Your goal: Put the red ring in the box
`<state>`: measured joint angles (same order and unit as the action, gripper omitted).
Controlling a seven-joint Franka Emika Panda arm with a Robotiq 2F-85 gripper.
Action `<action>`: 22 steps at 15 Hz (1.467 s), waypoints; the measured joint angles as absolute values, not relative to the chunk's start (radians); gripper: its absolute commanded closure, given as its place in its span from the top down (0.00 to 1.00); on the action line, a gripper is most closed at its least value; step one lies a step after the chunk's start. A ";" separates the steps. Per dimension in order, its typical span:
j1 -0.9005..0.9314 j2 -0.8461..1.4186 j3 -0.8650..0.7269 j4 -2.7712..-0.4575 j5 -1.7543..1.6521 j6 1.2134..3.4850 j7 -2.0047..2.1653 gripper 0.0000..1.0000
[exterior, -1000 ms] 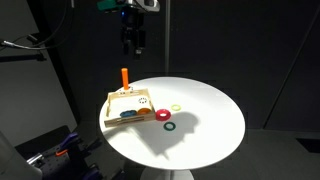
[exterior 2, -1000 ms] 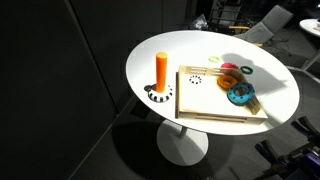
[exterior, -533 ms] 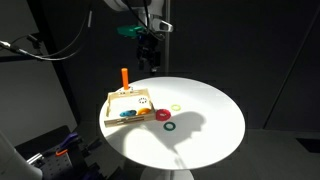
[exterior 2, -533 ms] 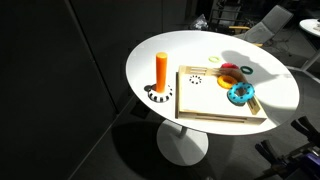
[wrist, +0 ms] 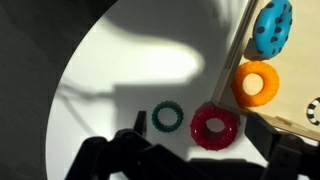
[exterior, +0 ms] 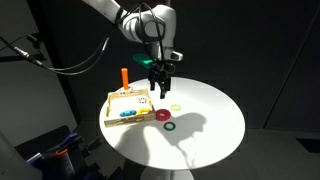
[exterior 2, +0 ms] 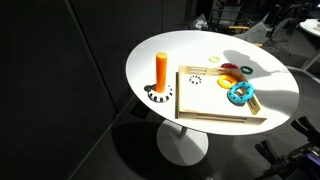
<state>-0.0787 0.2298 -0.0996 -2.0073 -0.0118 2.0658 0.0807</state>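
The red ring [exterior: 163, 116] lies flat on the white round table just outside the box [exterior: 124, 101], a shallow light-wood tray with an orange peg [exterior: 124, 77] behind it. The ring also shows in an exterior view [exterior 2: 229, 69] and in the wrist view [wrist: 214, 126], close to the box wall [wrist: 238, 55]. My gripper [exterior: 160, 88] hangs open and empty above the table, over the ring. In the wrist view its dark fingers [wrist: 212, 152] frame the ring.
A dark green ring [wrist: 166, 117] lies beside the red ring. A thin yellow-green ring [exterior: 176, 108] lies farther out. An orange ring [wrist: 256, 84] and a blue spotted ring [wrist: 272, 27] sit inside the box. The table edge drops off all round.
My arm has come down and across from high above the table to well above the rings. The rings and box have not moved.
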 measured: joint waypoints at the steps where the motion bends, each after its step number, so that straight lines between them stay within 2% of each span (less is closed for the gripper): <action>1: -0.079 0.260 -0.104 -1.999 -0.012 2.083 0.081 1.00; 14: -0.078 0.624 -0.125 -1.734 -0.031 2.124 0.082 1.00; 22: -0.052 0.765 -0.125 -1.596 -0.035 2.123 0.082 1.00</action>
<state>-0.0522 0.7649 -0.1245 -1.5956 -0.0352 2.1232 0.0817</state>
